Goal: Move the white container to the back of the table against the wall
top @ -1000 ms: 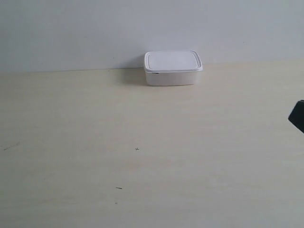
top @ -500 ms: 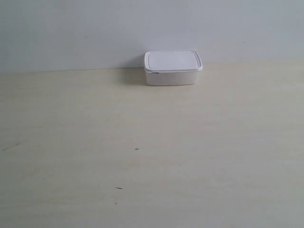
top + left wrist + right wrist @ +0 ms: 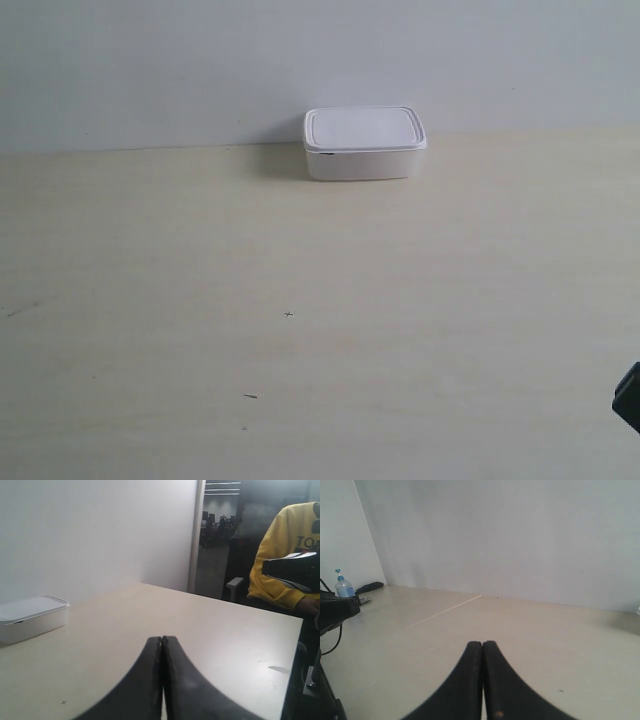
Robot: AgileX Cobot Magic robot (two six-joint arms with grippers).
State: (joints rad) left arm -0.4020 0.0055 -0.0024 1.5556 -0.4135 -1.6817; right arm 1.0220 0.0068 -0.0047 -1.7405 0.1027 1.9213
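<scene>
Left wrist view, left claw [image 3: 162, 639] closed, aimed level across table [image 3: 225, 630]

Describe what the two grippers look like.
The left gripper has two matte black fingers, broad at the base, curving and tapering to narrow tips. The right gripper looks the same, apart from a small brownish speck on one finger. No lettering shows on either.

The white container [image 3: 365, 143], lid shut, sat upright at the back of the pale table [image 3: 300, 300], against the plain wall [image 3: 200, 60].
</scene>
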